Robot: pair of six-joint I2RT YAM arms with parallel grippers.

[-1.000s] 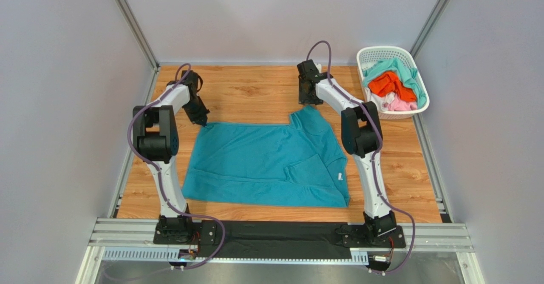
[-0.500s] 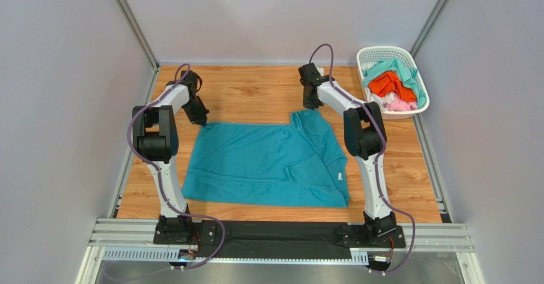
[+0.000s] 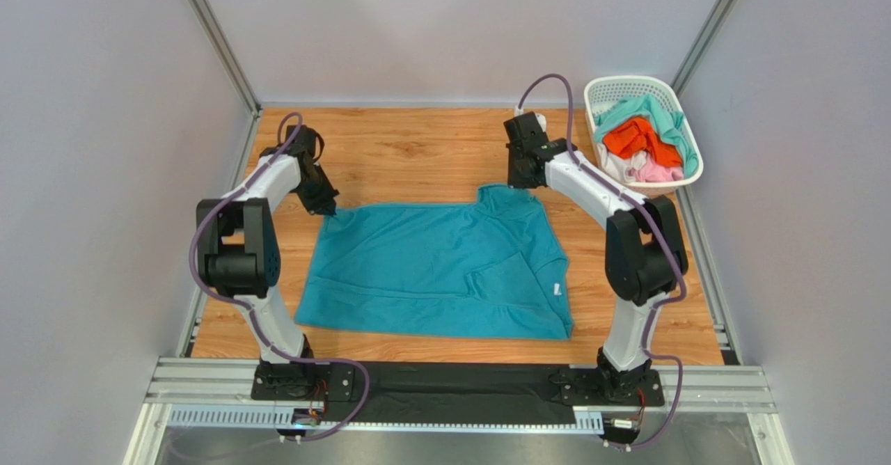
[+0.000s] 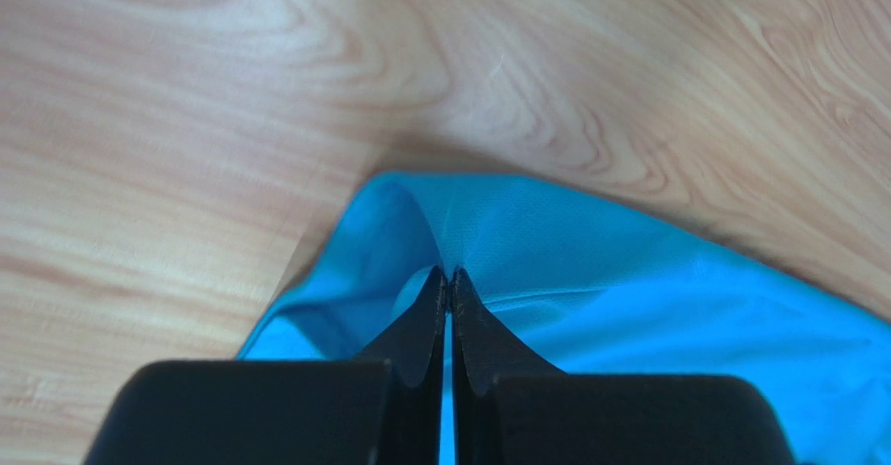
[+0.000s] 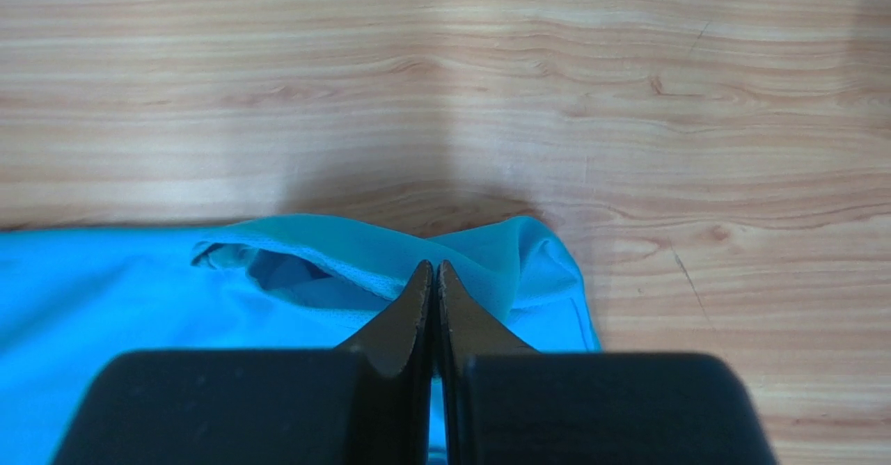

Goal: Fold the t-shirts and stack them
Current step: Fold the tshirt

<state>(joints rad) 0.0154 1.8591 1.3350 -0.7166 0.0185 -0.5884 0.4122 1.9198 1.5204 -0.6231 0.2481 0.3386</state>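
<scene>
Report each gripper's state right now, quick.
Left gripper: closed, pinching the teal t-shirt at its far left corner.
Right gripper: closed, pinching the teal t-shirt at its far edge.

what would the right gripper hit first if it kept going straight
The teal shirt, whose far edge the right gripper is shut on; beyond it probably just the table, though depth is unclear.

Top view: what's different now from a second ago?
The right arm swung its elbow outward and moved slightly right; the right jaws, open before, closed on the far right corner of the shirt. The left arm shifted its elbow left, tugging its corner slightly. Unchanged: left jaws pinching the far left corner, most of the shirt lying flat, basket of clothes.
</scene>
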